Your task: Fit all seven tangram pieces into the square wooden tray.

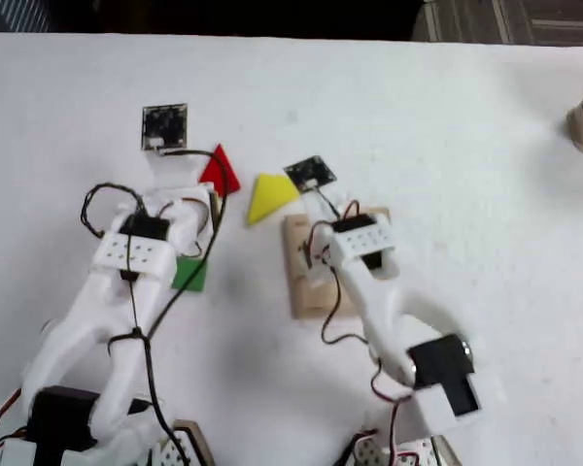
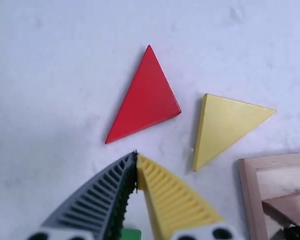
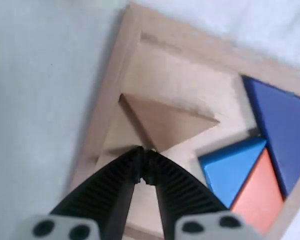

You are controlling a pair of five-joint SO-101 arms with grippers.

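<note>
I take the tray [image 1: 301, 286] as my landmark. In it, 1 lone triangle [image 3: 165, 125] lies on the side toward the loose pieces. A group of 3 pieces [image 3: 235, 167] sits packed edge to edge on the opposite side, apart from that triangle. Outside, the nearer triangle [image 1: 269, 195] lies just beside the tray's far left corner. The farther triangle [image 1: 220, 172] lies left of that one, close but not touching. A flat piece [image 1: 189, 275] lies on the table left of the tray, partly under my left arm. My right gripper [image 3: 146, 160] hangs over the tray above the lone triangle. My left gripper [image 2: 136, 165] hangs left of the tray, near the farther triangle.
</note>
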